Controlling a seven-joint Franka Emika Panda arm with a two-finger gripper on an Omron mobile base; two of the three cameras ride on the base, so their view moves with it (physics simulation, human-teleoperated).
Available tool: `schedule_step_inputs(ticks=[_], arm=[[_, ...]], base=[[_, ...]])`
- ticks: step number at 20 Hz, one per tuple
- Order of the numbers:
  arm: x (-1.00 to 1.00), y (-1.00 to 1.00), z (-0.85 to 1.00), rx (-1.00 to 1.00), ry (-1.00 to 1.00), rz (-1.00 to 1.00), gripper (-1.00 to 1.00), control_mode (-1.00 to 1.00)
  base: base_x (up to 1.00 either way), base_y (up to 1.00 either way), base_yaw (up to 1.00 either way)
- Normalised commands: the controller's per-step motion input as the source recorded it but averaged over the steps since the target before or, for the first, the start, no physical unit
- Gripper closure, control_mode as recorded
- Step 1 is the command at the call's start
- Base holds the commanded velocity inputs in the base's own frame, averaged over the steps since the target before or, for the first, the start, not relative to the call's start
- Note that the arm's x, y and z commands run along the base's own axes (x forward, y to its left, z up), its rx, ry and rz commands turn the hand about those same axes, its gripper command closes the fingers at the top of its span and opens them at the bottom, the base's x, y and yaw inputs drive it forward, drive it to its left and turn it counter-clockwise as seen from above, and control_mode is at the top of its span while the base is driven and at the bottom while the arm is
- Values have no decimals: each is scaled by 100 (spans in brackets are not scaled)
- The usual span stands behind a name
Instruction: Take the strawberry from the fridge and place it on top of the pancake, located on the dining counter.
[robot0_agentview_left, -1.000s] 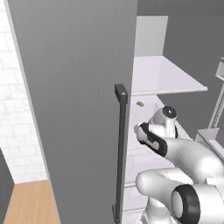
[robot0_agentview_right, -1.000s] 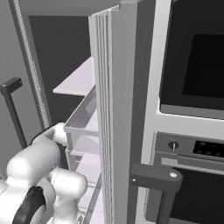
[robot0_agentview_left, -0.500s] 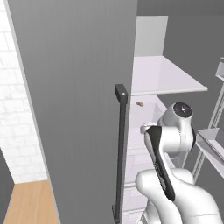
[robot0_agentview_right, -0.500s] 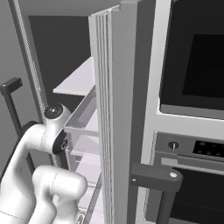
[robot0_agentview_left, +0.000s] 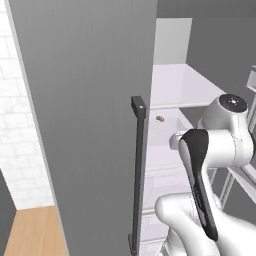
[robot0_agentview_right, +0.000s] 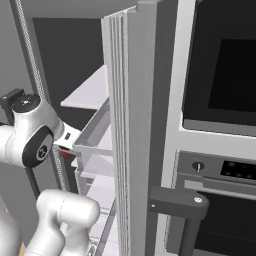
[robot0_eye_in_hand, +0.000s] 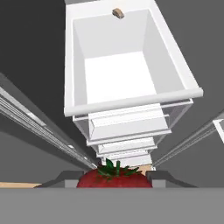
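- Pincer (robot0_eye_in_hand: 114, 180): in the hand view its two dark fingertips (robot0_eye_in_hand: 65, 180) sit at the bottom edge, one on each side of the strawberry (robot0_eye_in_hand: 114, 178). The jaws are partly closed and clamp the berry between them.
- Strawberry: bright red with a green leafy crown, held in the pincer and clear of every shelf and drawer. In the right base view a small red patch (robot0_agentview_right: 65, 154) shows just beyond the arm's wrist, beside the front corner of a clear drawer (robot0_agentview_right: 95, 145).
- Directly past the held berry, the hand view looks onto a stack of clear drawers (robot0_eye_in_hand: 127, 122) with a white open-topped bin (robot0_eye_in_hand: 118, 65) beyond them. A small brown item (robot0_eye_in_hand: 117, 13) lies at the far rim of that bin.
- Arm: in the left base view the white arm (robot0_agentview_left: 220, 145) with its dark joint band has drawn back out, its hand in front of the fridge's shelves and drawers. The same small brown item (robot0_agentview_left: 160, 119) lies at the rim of the white bin behind the arm.
- Fridge door: stands open, with its long dark bar handle (robot0_agentview_left: 137, 175) upright at the door's edge in the left base view.
- Surroundings: in the right base view a built-in oven (robot0_agentview_right: 220, 75) with a dark window stands just beside the fridge's second door edge (robot0_agentview_right: 130, 125), and a dark handle (robot0_agentview_right: 175, 200) crosses below the oven's control strip.
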Motion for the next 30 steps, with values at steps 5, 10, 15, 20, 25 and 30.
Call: schedule_step_inputs(ticks=[5,10,15,20,25,30], arm=[[-53,21,50,0,-35,1,100,-100],[-60,9,13,0,-28,1,100,-100],[-54,11,7,3,-12,1,100,100],[0,0,0,0,0,0,100,100],[0,0,0,0,0,0,100,100],[0,0,0,0,0,0,100,100]], base=[[0,0,0],[0,0,0],[-40,15,0],[-100,38,0],[-92,18,-12],[-53,-4,-78]])
